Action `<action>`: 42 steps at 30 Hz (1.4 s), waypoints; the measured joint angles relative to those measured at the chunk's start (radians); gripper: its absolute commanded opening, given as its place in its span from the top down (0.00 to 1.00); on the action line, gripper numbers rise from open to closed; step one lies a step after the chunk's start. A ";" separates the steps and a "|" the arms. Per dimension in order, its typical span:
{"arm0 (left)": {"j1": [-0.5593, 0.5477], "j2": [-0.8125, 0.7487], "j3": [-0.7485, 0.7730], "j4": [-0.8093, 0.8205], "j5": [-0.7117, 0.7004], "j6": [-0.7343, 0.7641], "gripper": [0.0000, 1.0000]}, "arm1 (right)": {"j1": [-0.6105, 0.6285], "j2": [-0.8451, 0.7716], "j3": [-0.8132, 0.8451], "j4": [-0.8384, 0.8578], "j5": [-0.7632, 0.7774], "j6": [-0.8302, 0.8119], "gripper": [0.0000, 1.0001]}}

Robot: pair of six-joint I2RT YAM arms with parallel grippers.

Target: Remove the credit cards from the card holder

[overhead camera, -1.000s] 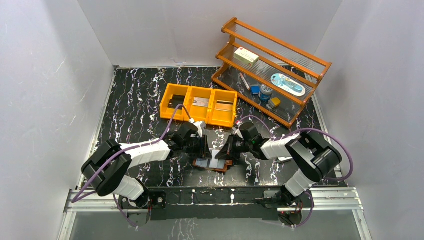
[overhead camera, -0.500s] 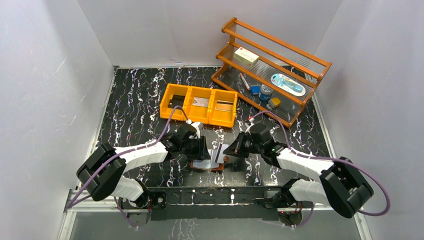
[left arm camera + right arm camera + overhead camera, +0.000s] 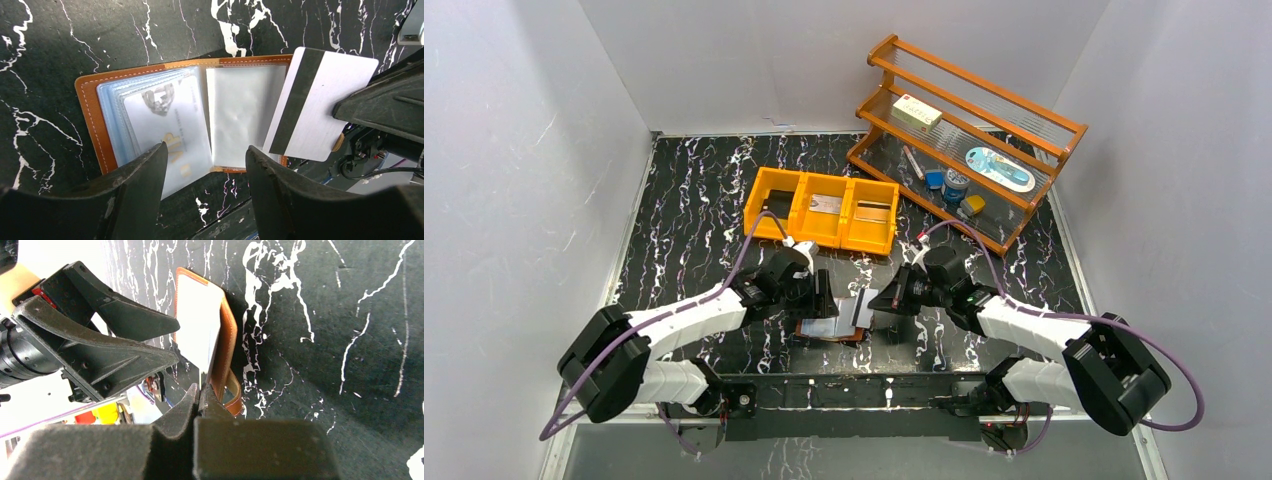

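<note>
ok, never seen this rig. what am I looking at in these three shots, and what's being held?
These are two robot arms bolted at the near edge of a black marbled table, each ending in a two-finger gripper. The wide picture comes from a fixed camera above and behind them. The other two come from a camera on each wrist, so the dark shapes at the bottom are that arm's own fingers.

On the table are an open brown card holder with clear sleeves, an orange three-compartment bin and a wooden rack of small items.

The right gripper is shut on a silvery card with a black stripe, at the holder's right edge. The left gripper is open above the holder and holds nothing. Another pale card sits in a left sleeve.
</note>
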 measured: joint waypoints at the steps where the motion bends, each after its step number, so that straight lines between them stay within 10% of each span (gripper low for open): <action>1: 0.000 -0.008 0.000 -0.004 -0.003 0.000 0.42 | 0.000 0.002 0.000 0.006 -0.010 -0.003 1.00; 22: 0.176 -0.005 -0.058 0.280 0.420 -0.087 0.43 | 0.000 0.042 0.010 0.164 -0.122 0.002 1.00; 42: 0.180 0.013 -0.101 0.389 0.498 -0.109 0.90 | -0.006 0.113 0.010 0.284 -0.191 0.050 0.90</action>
